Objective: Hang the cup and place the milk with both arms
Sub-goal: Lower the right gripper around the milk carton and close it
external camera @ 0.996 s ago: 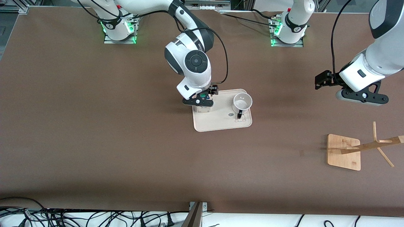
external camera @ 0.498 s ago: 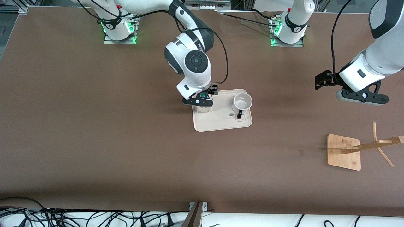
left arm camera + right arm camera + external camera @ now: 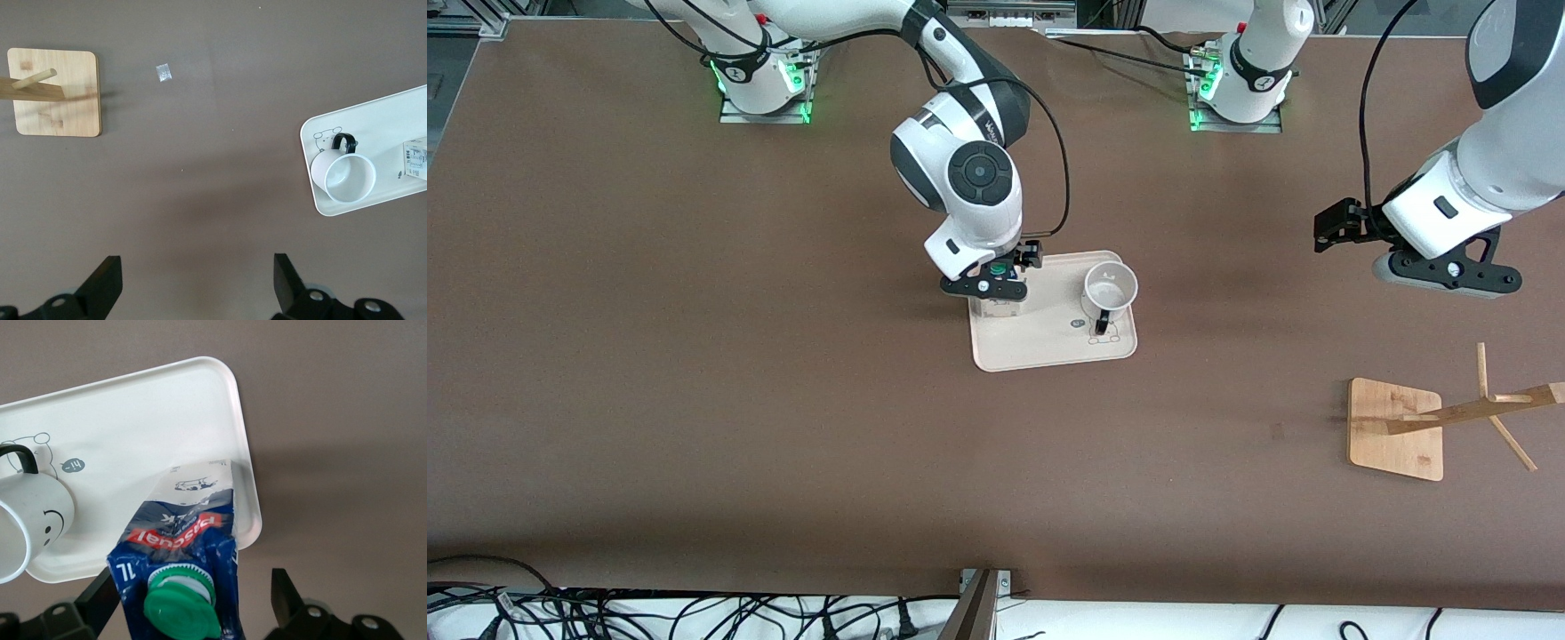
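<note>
- Bamboo rack (image 3: 1398,428), with a square base and slanted pegs, stands nearest the front camera, toward the left arm's end of the table (image 3: 694,400); no cup hangs on it, so the hanging step is not yet done.
- Cream tray (image 3: 1049,342) lies mid-table, farther from the front camera than the rack and well apart from it.
- On the tray, the cup (image 3: 1110,289) stands upright with its mouth up at the end toward the left arm, its black handle pointing toward the front camera; nothing grips it.
- Also on the tray, at the end toward the right arm, is the milk (image 3: 999,298), upright with its green cap on top.
- Right gripper (image 3: 990,286) is down at the carton, one finger on each side in the right wrist view; whether the jaws press it or stand just off it, I cannot tell.
- Left gripper (image 3: 1449,271) waits in the air over bare table between the rack and its own base, jaws wide apart and holding nothing.
- By my judgement both steps remain: the milk has not left the tray.
- Open brown tabletop separates tray and rack, so nothing stands in the way; only the cup sits close to the milk.
</note>
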Robot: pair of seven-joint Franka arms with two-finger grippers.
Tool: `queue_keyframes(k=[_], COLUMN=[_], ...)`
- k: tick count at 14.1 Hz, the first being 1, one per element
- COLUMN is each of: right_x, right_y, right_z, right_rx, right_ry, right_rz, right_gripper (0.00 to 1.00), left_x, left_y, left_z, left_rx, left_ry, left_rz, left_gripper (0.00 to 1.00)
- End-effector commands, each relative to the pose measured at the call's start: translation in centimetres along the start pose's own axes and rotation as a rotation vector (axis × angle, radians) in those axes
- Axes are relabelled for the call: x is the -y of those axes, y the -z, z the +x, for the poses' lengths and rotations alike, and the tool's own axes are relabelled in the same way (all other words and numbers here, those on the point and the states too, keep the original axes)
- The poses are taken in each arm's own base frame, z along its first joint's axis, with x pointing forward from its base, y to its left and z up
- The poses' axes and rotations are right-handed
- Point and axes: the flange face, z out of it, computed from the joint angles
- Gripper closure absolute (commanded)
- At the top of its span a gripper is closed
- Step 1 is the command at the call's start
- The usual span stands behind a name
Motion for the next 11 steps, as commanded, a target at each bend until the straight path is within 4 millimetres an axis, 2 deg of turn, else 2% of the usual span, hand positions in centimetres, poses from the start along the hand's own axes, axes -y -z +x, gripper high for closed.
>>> queue_keyframes(k=[1,11], right_x=[0.13,0.35], right_y=[-0.39,-0.41], right_z=[-0.2,-0.45], right_rx=[-0.001,0.001], right_ry=[-0.013,-0.078], right_rz=[-0.01,-0.007], right_gripper=[0.0,0.0], left_x=[0.01,0.01], left_y=[0.58,0.65], left_z=[0.19,0.19], left_rx=[0.006,0.004], left_ry=[0.0,0.0], left_rz=[0.023,0.023], left_gripper=[0.0,0.0])
